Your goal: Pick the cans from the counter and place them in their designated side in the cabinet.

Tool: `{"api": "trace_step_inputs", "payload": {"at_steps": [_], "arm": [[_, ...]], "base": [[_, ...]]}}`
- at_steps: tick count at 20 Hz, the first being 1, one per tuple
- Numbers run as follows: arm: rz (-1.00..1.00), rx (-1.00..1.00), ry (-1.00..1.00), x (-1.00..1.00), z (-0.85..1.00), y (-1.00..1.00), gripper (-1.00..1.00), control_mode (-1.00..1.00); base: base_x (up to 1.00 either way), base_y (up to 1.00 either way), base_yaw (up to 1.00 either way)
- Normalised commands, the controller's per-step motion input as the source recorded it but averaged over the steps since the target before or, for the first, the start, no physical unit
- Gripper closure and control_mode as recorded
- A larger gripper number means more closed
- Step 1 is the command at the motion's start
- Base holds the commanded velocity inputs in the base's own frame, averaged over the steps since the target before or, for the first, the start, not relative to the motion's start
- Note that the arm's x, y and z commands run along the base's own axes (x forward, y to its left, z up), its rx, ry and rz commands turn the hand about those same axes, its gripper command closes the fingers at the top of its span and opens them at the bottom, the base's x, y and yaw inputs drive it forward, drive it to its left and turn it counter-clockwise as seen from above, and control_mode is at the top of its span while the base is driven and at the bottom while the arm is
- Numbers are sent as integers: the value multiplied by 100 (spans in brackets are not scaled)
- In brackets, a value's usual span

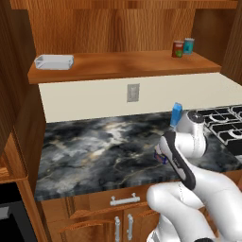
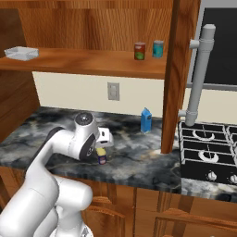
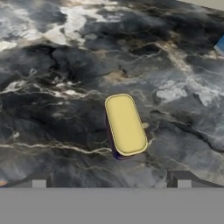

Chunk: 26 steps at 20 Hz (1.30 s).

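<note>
Hand view: released pincer (image 3: 111,183) hovers above the blue can (image 3: 125,124) on the counter (image 3: 52,87).

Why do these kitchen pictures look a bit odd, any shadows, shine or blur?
Left base view: flat even light, soft pale sheen on the counter. Right base view: the red can casts barely any shadow. Hand view: the yellow-topped can looks stretched, edges slightly soft.

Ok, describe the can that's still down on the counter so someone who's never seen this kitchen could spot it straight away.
Find the dark marbled counter left of the stove; near its front edge, below the open gripper, stands a squat blue can. Its yellow top sets it apart from the tall slim blue carton by the wall and from the red can and teal can on the cabinet shelf.
</note>
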Motion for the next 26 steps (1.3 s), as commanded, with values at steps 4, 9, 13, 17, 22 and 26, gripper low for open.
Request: {"api": "trace_step_inputs", "payload": {"at_steps": [4, 9, 13, 17, 22, 26], "arm": [[0, 0, 0, 20, -12, -9, -100, -100], [0, 0, 0, 23, -12, -12, -100, -100], [0, 0, 1, 21, -12, -8, -100, -100], [0, 0, 5, 11, -14, 0, -100, -100], [0, 0, 6, 2, -11, 0, -100, -100], [0, 0, 6, 2, -9, 0, -100, -100]], "base": [[0, 0, 0], [0, 0, 0], [0, 0, 0], [0, 0, 0], [0, 0, 0], [0, 0, 0]]}}
